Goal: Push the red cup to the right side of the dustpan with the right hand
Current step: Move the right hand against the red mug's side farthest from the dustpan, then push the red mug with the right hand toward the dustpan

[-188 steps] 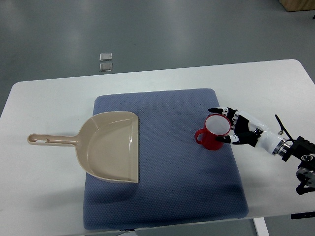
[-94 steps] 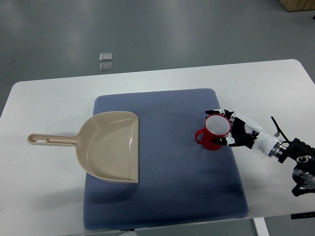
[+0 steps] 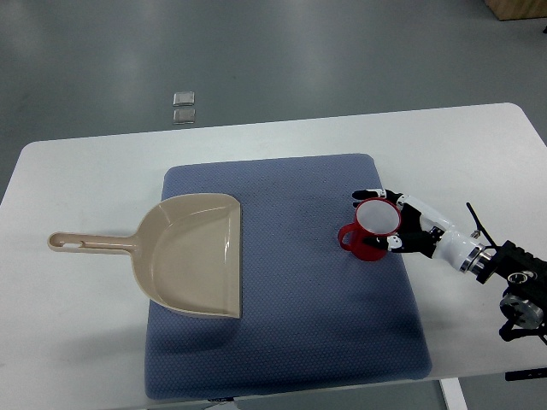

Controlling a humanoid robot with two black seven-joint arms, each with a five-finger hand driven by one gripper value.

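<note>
Red is the colour of the cup (image 3: 367,242), which we find upright on the blue mat (image 3: 291,342), well apart from the beige dustpan (image 3: 192,254) and at 3 o'clock from it. The cup's handle points to 9 o'clock, toward the dustpan's open edge. We see the right hand (image 3: 400,229) reaching in from the right edge, its fingers (image 3: 369,195) curled around the cup's far and near sides, touching the rim. The hand cradles the cup rather than clamping it. The mat lies on the white surface (image 3: 77,342). The dustpan's handle extends to 9 o'clock, off the mat.
</note>
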